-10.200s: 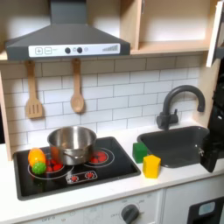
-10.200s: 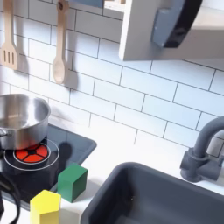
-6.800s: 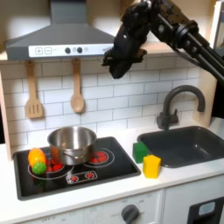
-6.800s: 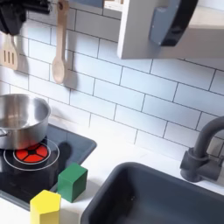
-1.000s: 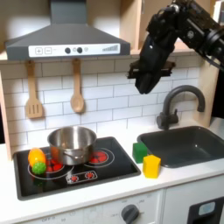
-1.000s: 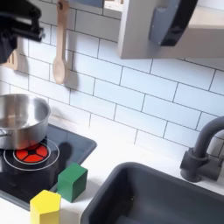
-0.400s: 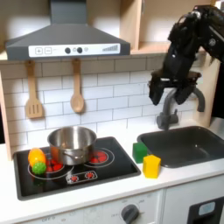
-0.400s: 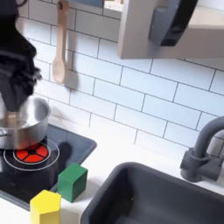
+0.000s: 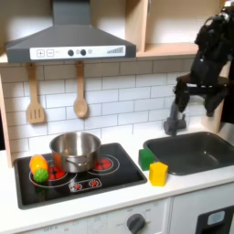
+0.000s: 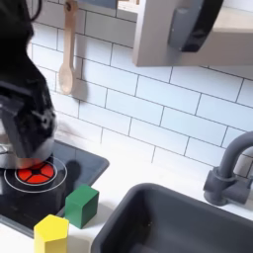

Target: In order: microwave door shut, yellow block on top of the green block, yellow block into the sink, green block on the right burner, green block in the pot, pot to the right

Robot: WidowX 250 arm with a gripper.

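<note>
Yellow block [image 9: 159, 173] on bench [image 9: 183, 196], lower centre of first exterior view, touching green block [image 9: 145, 158] behind it; not stacked yet. You judge stacking, sink knock, burner, pot steps all left. Microwave door state: cannot tell. Blocks matte, plain, only green one cube-like. Pot [image 9: 75, 149] shiny steel, round, low-walled, on glossy black cooktop [image 9: 114, 175]. Sink [image 9: 196, 152] dark grey, empty. Claw [image 9: 195, 97] upper right, above sink, fingers spread, empty.
</note>
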